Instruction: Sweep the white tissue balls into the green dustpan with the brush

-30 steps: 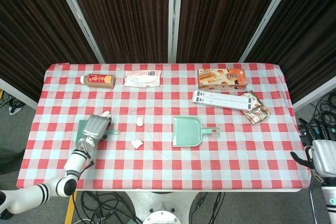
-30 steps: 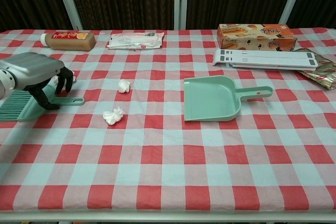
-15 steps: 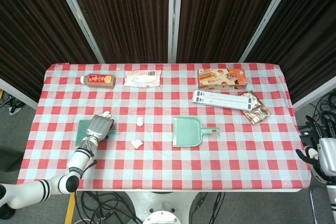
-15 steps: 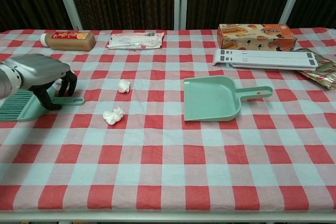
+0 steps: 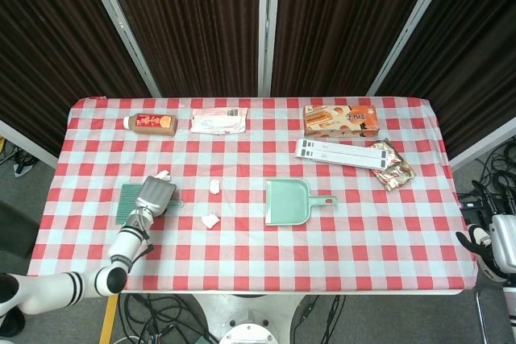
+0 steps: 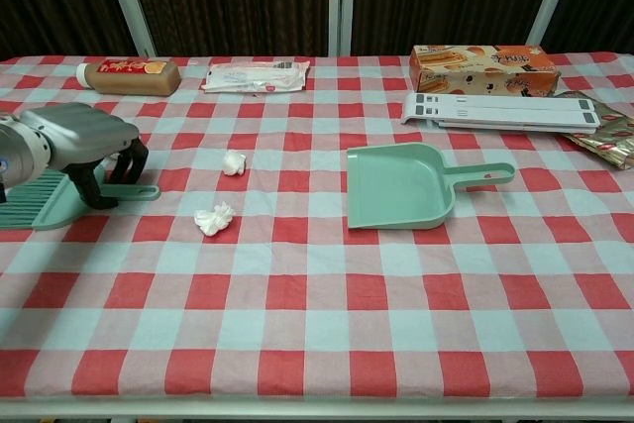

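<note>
L hand (image 6: 84, 141) curled over brush (image 6: 59, 200) handle nr table's left edge; grip unclear. Open cloth betw tissue balls (image 6: 214, 218) & dustpan (image 6: 401, 185).

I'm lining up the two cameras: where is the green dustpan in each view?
Head view: green dustpan sits just right of centre, handle pointing right.
Chest view: green dustpan lies right of centre, mid-table, handle pointing right.
Shared landmark: the orange snack box stands behind it, at the table's far edge.
</note>
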`<state>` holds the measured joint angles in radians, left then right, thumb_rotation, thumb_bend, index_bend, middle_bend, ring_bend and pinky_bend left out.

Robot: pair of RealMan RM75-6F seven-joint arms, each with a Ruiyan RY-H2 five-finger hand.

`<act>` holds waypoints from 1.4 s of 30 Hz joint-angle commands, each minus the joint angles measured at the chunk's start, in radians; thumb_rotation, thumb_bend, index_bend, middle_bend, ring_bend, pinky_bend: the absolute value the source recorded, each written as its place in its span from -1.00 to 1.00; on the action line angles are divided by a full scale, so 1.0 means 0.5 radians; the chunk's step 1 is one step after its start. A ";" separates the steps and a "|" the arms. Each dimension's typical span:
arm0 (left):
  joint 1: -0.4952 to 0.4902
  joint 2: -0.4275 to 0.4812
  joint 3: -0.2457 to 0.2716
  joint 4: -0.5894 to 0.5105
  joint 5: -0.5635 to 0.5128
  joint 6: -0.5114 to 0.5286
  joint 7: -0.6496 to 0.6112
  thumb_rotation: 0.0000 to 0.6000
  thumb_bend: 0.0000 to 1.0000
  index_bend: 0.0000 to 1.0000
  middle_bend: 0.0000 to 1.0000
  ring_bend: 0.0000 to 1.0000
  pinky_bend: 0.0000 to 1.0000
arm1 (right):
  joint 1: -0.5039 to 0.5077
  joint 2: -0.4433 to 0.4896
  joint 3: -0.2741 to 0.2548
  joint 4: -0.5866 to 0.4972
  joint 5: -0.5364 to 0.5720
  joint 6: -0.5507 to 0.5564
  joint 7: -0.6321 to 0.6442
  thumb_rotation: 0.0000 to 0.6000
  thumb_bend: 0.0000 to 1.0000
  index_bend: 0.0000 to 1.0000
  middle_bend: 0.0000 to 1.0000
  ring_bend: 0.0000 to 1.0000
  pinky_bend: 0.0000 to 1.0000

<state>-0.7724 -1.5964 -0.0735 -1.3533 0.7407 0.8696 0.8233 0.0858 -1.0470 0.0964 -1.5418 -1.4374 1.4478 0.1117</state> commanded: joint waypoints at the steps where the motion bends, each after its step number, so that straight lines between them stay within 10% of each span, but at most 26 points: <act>1: -0.010 -0.012 0.019 0.021 0.008 0.016 0.004 1.00 -0.41 -0.04 0.03 0.45 0.80 | -0.002 -0.002 -0.001 0.004 -0.001 0.002 0.003 1.00 -0.86 -0.81 -0.55 -0.98 -0.97; 12: 0.027 0.038 0.059 -0.025 0.206 0.072 -0.193 1.00 -0.26 0.03 0.09 0.46 0.80 | 0.029 0.023 -0.010 -0.040 0.006 -0.074 -0.071 1.00 -0.83 -0.81 -0.55 -0.98 -0.94; 25: 0.290 0.214 0.106 0.113 1.202 0.445 -1.465 1.00 -0.21 0.04 0.10 0.45 0.80 | 0.427 -0.052 0.029 -0.226 0.067 -0.635 -0.548 1.00 -0.74 -0.70 -0.50 -0.91 -0.84; 42: 0.376 0.253 0.098 0.246 1.457 0.616 -1.861 1.00 -0.21 0.06 0.10 0.45 0.80 | 1.011 -0.751 0.147 0.108 0.486 -1.079 -1.285 1.00 -0.83 -0.36 -0.19 -0.77 -0.75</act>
<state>-0.5854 -1.4696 -0.0240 -1.2312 1.4690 1.1779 -0.1061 0.5717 -1.3902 0.1696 -1.5174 -1.2171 0.9185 -0.5015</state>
